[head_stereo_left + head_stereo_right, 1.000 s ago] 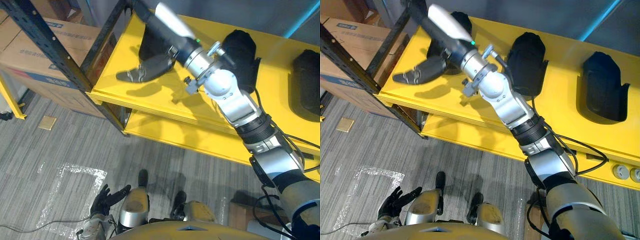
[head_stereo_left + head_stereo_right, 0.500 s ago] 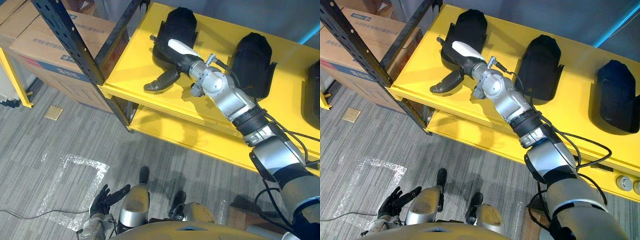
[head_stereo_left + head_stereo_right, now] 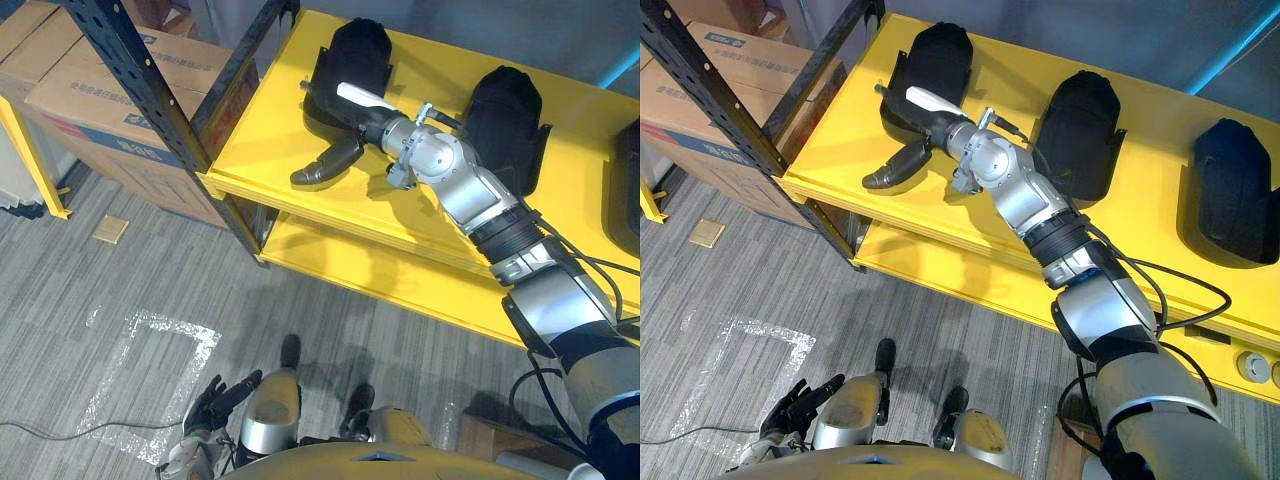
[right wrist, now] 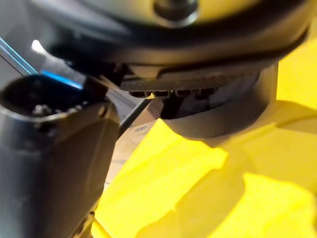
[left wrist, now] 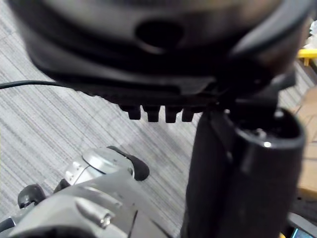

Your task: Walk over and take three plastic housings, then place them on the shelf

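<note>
Yellow shelf (image 3: 262,150), upper tier, running across the top of the left eye view: bears three black plastic housings, all standing on the tier and well apart from one another. First housing (image 3: 355,52), upper centre of the frame, near the shelf's left end. Second housing (image 3: 506,112), upper right. Third housing (image 3: 1228,188), far right of the right eye view, partly cut by the frame edge in the left eye view. Right hand (image 3: 335,158), centre-upper frame, over the yellow surface just in front of the first housing: fingers straight and stretched toward the upper left, holding nothing; black thumb (image 3: 364,97) points to the lower left, contact with the first housing not clear. Left hand (image 3: 222,394), bottom left of the frame, low over the floor: fingers loosely spread, empty. Lower tier (image 3: 330,262), yellow, below and in front of the upper one. Black perforated upright (image 3: 135,95), upper left, slanting down to the shelf's corner. Cardboard box (image 3: 95,90), upper left, behind the upright. Grey carpet floor (image 3: 330,320), lower half of the frame, with a pale taped square (image 3: 150,372) at lower left and a small tan tile (image 3: 110,229) at mid-left.
</note>
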Motion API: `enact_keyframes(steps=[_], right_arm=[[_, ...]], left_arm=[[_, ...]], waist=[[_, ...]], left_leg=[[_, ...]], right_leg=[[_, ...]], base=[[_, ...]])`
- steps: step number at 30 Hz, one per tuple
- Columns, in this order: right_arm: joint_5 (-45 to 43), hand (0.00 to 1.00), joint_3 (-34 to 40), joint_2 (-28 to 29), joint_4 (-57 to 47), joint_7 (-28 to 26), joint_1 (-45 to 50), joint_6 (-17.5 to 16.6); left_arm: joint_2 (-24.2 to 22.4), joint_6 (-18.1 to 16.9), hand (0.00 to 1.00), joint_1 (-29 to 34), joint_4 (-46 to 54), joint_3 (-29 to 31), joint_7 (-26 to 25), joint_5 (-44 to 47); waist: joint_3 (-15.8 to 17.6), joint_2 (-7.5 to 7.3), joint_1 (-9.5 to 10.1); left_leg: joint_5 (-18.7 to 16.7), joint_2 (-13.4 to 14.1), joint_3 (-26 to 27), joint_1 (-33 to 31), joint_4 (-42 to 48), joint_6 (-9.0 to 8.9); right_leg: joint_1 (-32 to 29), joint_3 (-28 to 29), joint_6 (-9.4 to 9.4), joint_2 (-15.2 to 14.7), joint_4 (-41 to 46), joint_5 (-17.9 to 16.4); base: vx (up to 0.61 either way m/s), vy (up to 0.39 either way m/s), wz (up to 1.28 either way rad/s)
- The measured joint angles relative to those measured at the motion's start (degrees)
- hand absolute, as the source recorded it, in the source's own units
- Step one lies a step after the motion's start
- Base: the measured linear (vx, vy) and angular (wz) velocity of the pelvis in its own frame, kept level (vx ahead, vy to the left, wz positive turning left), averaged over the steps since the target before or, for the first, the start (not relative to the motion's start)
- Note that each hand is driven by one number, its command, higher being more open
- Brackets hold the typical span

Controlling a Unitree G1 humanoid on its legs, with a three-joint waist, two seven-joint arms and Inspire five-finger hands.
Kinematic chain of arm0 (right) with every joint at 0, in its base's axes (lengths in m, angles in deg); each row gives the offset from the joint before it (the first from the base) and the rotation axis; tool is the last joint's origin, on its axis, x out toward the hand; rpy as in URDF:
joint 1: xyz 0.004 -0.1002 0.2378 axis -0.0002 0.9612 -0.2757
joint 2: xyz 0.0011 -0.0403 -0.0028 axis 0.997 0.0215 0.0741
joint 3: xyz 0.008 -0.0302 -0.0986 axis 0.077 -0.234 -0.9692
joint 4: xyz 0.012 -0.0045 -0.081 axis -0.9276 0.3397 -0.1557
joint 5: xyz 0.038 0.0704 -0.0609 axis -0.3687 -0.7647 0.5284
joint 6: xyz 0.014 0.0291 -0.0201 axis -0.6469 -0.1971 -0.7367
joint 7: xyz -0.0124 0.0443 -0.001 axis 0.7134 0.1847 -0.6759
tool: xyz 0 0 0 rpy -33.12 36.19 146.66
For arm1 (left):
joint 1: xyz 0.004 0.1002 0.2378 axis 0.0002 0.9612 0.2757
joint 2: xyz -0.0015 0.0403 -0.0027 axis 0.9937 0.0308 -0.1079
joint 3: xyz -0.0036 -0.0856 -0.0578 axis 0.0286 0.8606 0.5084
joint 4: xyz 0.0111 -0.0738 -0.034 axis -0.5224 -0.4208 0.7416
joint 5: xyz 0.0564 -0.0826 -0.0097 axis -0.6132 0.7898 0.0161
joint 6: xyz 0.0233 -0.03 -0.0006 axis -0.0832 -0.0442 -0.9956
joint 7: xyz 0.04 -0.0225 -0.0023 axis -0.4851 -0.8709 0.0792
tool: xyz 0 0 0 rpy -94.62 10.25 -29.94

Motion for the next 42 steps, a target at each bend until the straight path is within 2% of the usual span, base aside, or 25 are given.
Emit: enact_keyframes(steps=[6, 15, 20, 29, 42], right_arm=[[-0.83, 1.00, -0.70, 0.02, 0.00, -2.41, 0.20, 1.38], [-1.10, 1.00, -0.86, 0.50, 0.16, -2.81, 1.94, 1.96], [-6.69, 1.00, -0.83, 1.68, 0.47, -5.10, 3.27, 2.46], [-6.82, 1.00, -0.65, 3.63, 0.64, -7.50, 4.78, 4.79], [-6.84, 1.00, -0.03, 4.42, 2.66, -8.71, 5.00, 4.85]], left_arm=[[-0.03, 2.21, 1.00, -0.18, -0.23, 0.40, 0.54, 0.01], [-0.03, 2.58, 1.00, -0.18, -1.96, 0.48, 0.55, 0.14], [-0.03, 2.68, 1.00, -0.16, -2.65, 0.93, 0.56, 0.13], [0.12, 3.65, 1.00, 0.00, -3.12, 0.95, 0.48, 0.11], [0.11, 4.74, 1.00, 0.14, -3.62, 2.48, 0.43, 0.02]], waist=[[-1.72, 0.21, -0.02], [-3.91, -0.12, 0.03], [-5.28, -0.97, -0.13], [-7.50, -2.03, -0.12], [-8.65, -2.65, -0.08]], left_leg=[[0.00, 0.09, 0.37, 0.04, -0.02, 0.00], [0.05, 0.04, 0.57, 1.03, -0.69, -0.01], [0.18, 0.16, 1.18, 1.32, -1.33, -0.04], [0.63, 0.08, 1.37, 2.07, -2.20, 0.06], [2.40, -0.22, 1.11, 2.84, -5.01, 0.42]], right_leg=[[-0.05, 0.49, -0.16, 0.11, -0.33, 0.11], [0.81, 0.58, -0.18, 0.15, -0.89, 0.25], [0.82, 1.00, -0.18, 0.29, -1.61, 0.62], [1.28, 1.14, -0.24, 0.31, -1.99, 0.96], [0.89, 1.00, -0.28, 0.27, -1.94, 0.99]], base=[[-0.01, -0.004, -0.03], [0.00, 0.000, 0.00], [-0.01, -0.007, -0.05], [-0.01, -0.002, -0.01], [-0.02, 0.000, 0.01]])
